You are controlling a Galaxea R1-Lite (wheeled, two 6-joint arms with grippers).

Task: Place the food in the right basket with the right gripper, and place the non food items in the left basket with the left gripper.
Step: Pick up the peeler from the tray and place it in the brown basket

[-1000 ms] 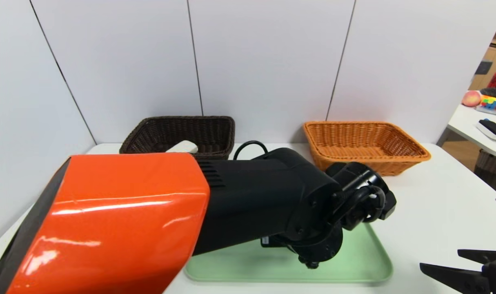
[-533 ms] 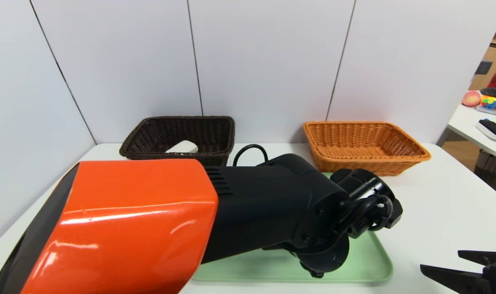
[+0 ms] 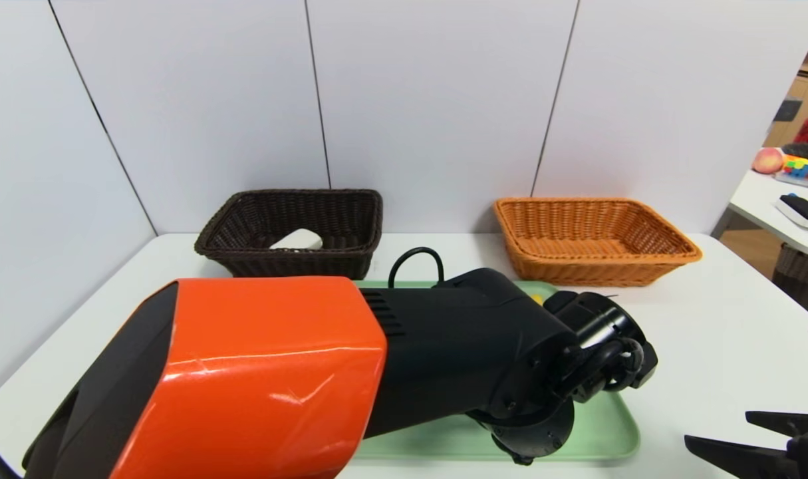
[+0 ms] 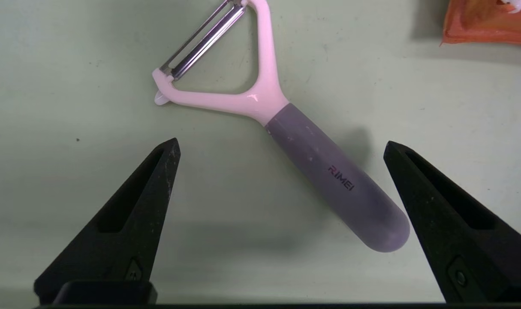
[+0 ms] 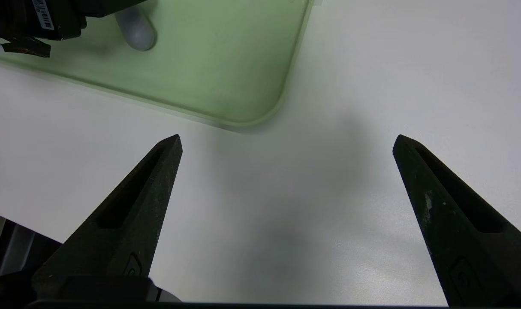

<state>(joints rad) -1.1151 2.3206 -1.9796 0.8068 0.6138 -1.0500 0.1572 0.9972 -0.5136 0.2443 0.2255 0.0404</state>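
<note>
Done: the soap [image 3: 298, 239] lay in the dark basket [image 3: 350, 219].
Left: peeler [image 4: 286, 128] and waffle [image 4: 485, 25] sat on the tray [image 3: 610, 432]; orange basket [image 3: 670, 249] had no food.
My left gripper [image 4: 279, 146]: spread above the peeler.
My right gripper [image 5: 286, 141]: spread, beside the tray.

The peeler [image 4: 281, 124] has a glossy light pink plastic head, a shiny metal blade and a matt grey handle. Both baskets, dark brown [image 3: 290, 233] and orange-tan [image 3: 593, 236], are woven wicker. The green tray [image 4: 71, 64] looks smooth and matt, the white surface [image 5: 371, 86] faintly sheened. The left pincer [image 4: 281, 148] is matt black, slightly grainy.
</note>
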